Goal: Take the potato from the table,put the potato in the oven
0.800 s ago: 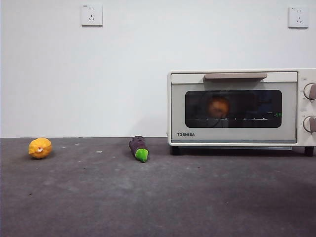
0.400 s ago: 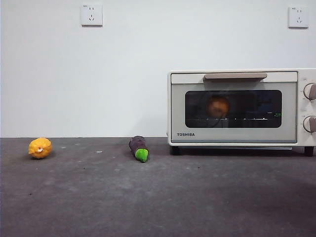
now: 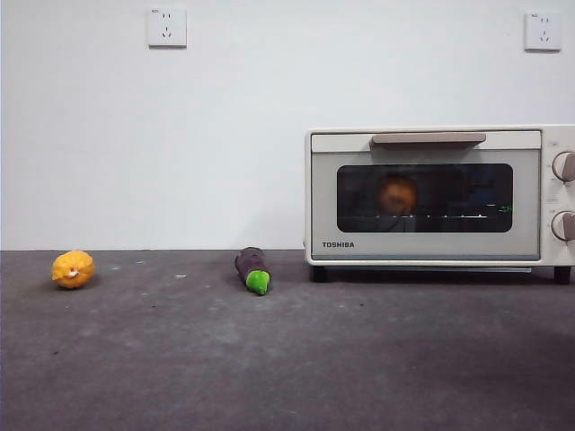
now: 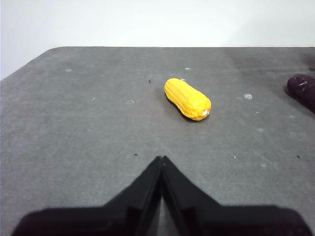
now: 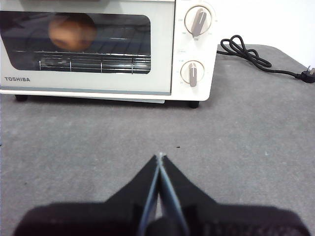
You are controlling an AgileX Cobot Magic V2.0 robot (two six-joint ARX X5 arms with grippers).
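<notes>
The orange-brown potato (image 3: 397, 194) rests on the wire rack inside the cream-white oven (image 3: 431, 256), seen through the dark glass of its closed door; the right wrist view shows the potato (image 5: 72, 31) behind the glass too. The oven (image 5: 162, 64) stands on the dark grey table (image 3: 287, 359). My right gripper (image 5: 159, 157) is shut and empty, hovering over the table a good way in front of the oven. My left gripper (image 4: 161, 159) is shut and empty over the table's other side, short of a yellow corn cob (image 4: 187, 99). Neither arm appears in the front view.
The yellow corn cob (image 3: 73, 268) lies at the far left. A dark purple eggplant (image 3: 253, 269) with a green tip lies just left of the oven; its end (image 4: 302, 90) shows in the left wrist view. A black power cord (image 5: 256, 58) trails beside the oven.
</notes>
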